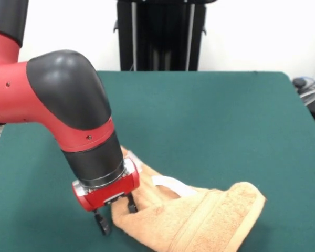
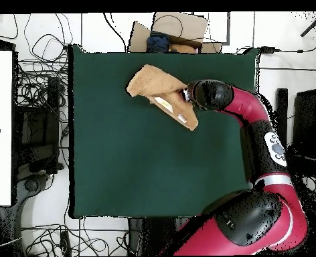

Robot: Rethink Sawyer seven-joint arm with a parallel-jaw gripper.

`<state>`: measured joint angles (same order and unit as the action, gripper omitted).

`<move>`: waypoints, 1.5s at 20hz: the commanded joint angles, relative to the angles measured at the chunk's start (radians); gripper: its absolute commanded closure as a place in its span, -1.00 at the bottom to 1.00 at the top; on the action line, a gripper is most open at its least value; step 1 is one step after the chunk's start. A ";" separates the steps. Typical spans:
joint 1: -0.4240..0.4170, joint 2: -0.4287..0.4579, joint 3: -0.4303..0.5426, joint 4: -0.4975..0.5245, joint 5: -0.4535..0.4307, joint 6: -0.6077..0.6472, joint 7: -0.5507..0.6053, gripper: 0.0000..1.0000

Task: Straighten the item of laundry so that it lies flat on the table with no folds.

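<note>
The peach-orange towel (image 1: pixel 199 218) lies crumpled and folded over itself near the table's front edge, with a white tag (image 1: pixel 170 185) showing on top. In the overhead view the towel (image 2: pixel 154 83) sits near the table's top edge. My gripper (image 1: pixel 116 215) is low at the towel's left end, open. One finger (image 1: pixel 102 223) stands over the green table (image 1: pixel 210 115) and the other finger (image 1: pixel 131 205) is against the towel, with the towel's edge between them. In the overhead view the gripper (image 2: pixel 185 96) sits at the towel's right side.
The black pedestal column (image 1: pixel 160 34) stands behind the table's far edge. Cables (image 1: pixel 310 86) lie off the right side. In the overhead view a cardboard box (image 2: pixel 171 30) sits beyond the table's top edge, and cables (image 2: pixel 40 87) lie at the left.
</note>
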<state>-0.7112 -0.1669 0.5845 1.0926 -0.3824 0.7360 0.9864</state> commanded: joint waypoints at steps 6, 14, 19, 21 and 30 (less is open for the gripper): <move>0.020 0.126 0.088 0.199 0.049 0.315 -0.271 -1.00; 0.001 0.124 0.123 0.230 0.062 0.379 -0.370 -1.00; -0.013 0.127 0.146 0.240 0.054 0.422 -0.464 -1.00; -0.011 0.124 0.146 0.242 0.055 0.431 -0.470 -1.00; -0.020 0.098 0.160 0.277 0.069 0.482 -0.509 -1.00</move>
<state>-0.7536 -0.1192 0.6802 1.2037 -0.3189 1.0745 0.6500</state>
